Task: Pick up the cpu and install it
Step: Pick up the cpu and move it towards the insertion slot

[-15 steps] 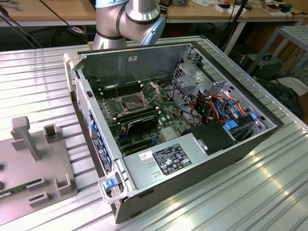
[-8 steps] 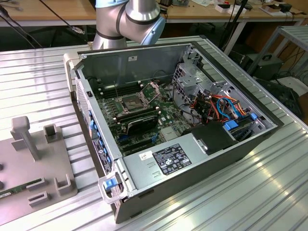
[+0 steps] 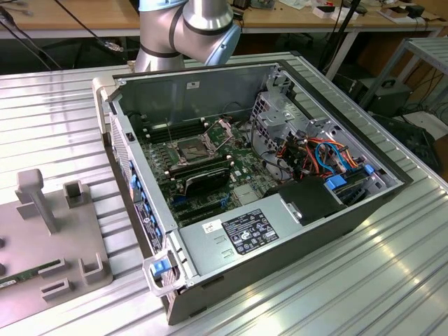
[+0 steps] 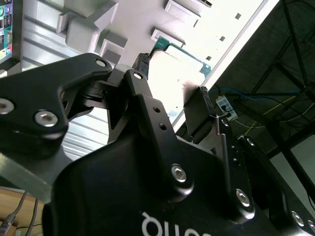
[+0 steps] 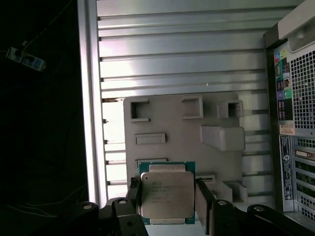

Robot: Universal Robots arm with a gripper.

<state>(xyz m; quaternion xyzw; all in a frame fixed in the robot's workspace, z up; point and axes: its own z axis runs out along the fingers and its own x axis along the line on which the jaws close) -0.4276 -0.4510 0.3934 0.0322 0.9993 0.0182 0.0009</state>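
Observation:
The cpu (image 5: 166, 194), a flat square chip with a dull silver top and a green rim, sits between the two black fingers (image 5: 202, 196) of my gripper (image 5: 167, 189), which is shut on it. It hangs well above the grey fixture plate (image 5: 172, 123). In the second wrist view the chip's green edge (image 4: 182, 51) shows between the fingertips of the gripper (image 4: 172, 76). In the exterior view the dark square socket (image 3: 190, 148) lies open on the motherboard (image 3: 241, 175) inside the computer case (image 3: 280, 231). The arm's elbow (image 3: 189, 28) stands behind the case.
The fixture plate (image 3: 49, 238) with raised blocks and a post lies at the exterior view's left on the ribbed metal table (image 3: 392, 280). Cables and drive bays (image 3: 329, 161) fill the case's right part. The table edge (image 5: 88, 123) borders dark floor.

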